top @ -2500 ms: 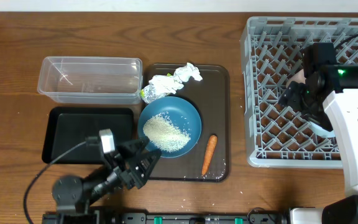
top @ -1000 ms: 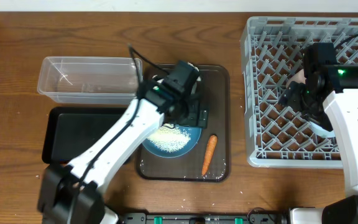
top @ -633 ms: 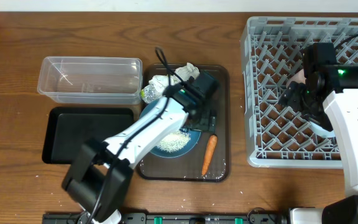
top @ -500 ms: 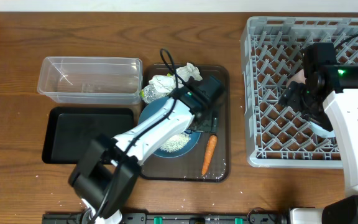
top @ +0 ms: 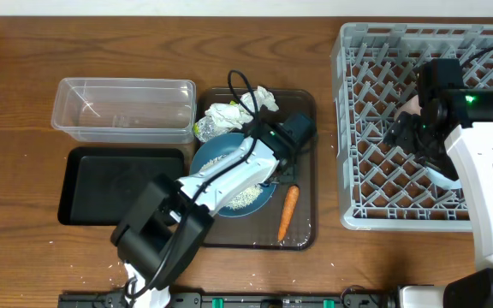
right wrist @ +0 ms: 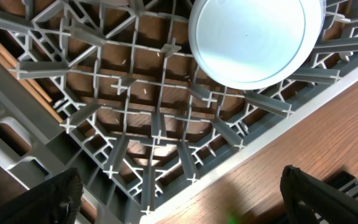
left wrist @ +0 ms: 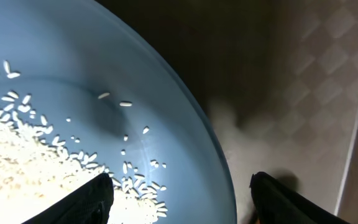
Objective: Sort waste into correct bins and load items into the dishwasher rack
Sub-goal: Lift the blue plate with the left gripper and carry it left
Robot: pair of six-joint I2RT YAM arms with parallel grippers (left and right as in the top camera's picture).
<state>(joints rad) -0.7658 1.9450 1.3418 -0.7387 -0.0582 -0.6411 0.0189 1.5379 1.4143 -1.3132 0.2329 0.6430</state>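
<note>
Left wrist camera shows the left gripper [left wrist: 180, 186] parted wide astride the rim of the dark-blue bowl [left wrist: 73, 74], one finger over the rice [left wrist: 30, 162], the other over the brown tray [left wrist: 278, 93], gripping nothing; the right gripper [right wrist: 180, 177] gapes empty above the dishwasher rack [right wrist: 104, 112]

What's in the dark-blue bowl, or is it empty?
Not empty. A heap of rice lies in the bowl, covering part of its floor; the rest shows bare blue.

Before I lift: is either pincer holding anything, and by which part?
Nothing is held. The left pincer straddles the blue bowl at its rim, jaws apart; the right pincer is open above the rack.
</note>
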